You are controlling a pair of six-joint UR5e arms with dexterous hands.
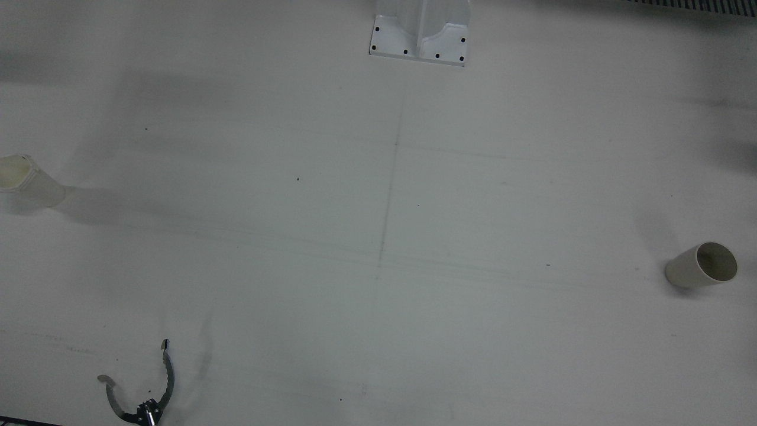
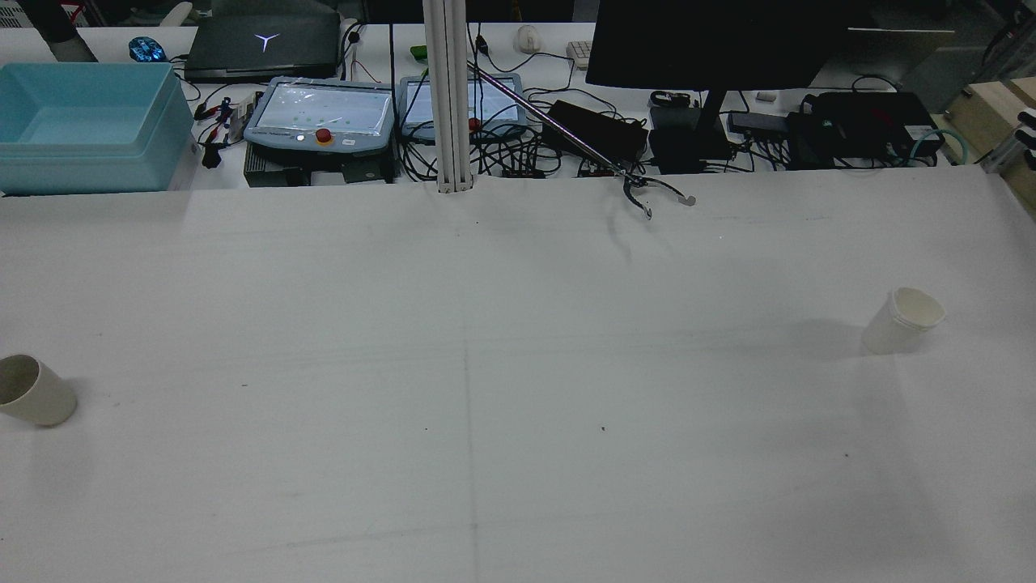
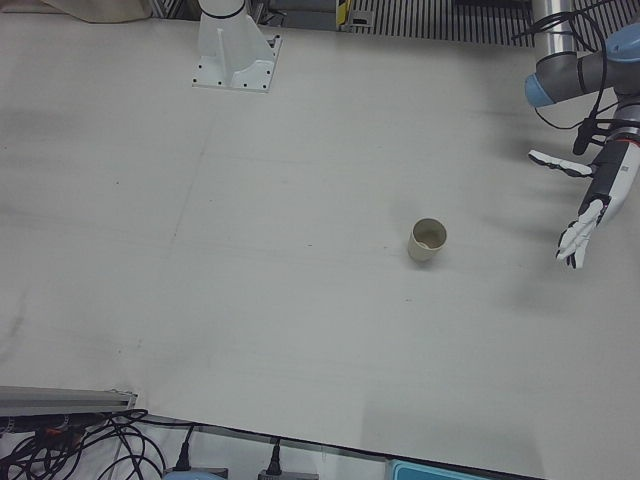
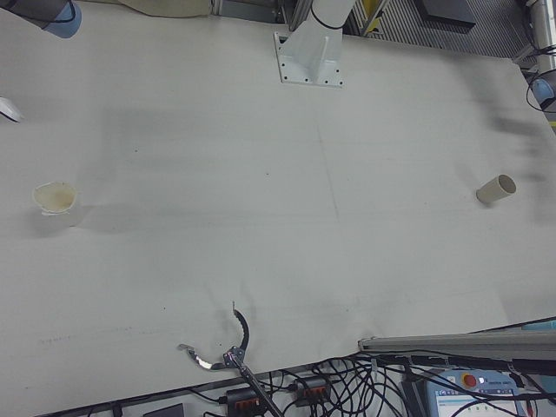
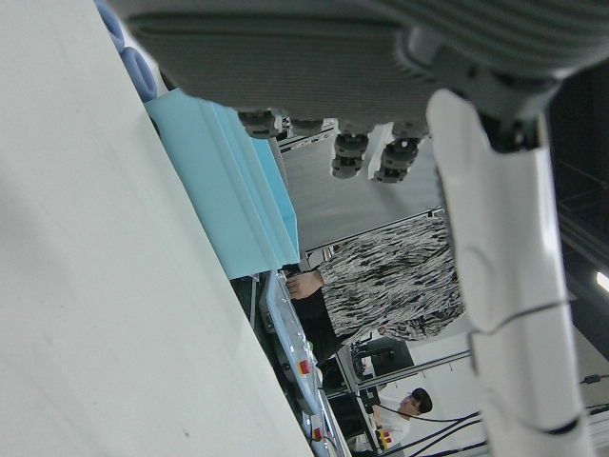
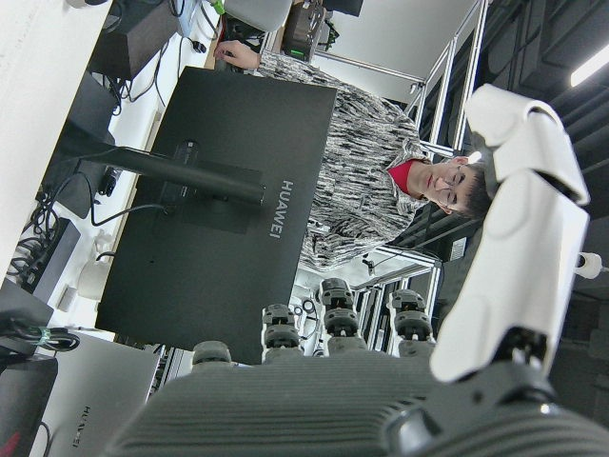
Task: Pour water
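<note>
Front view, matte white counter (image 1: 378,236), two cups, beige paper cup (image 1: 702,265) at 3 o'clock, ribbed white plastic cup (image 1: 26,179) at 9 o'clock, metal tongs (image 1: 144,390) at 7 o'clock, left-front view, left hand (image 3: 590,205) spread, empty, right hand view, right hand (image 6: 400,381) fingers apart, holding nothing.

Two cups stand upright and well apart on the white counter (image 2: 518,364). The plain beige paper cup (image 2: 31,391) stands at the robot's left side. The white, ribbed-rim cup (image 2: 904,321) stands at the robot's right side. Contents cannot be determined.
</note>
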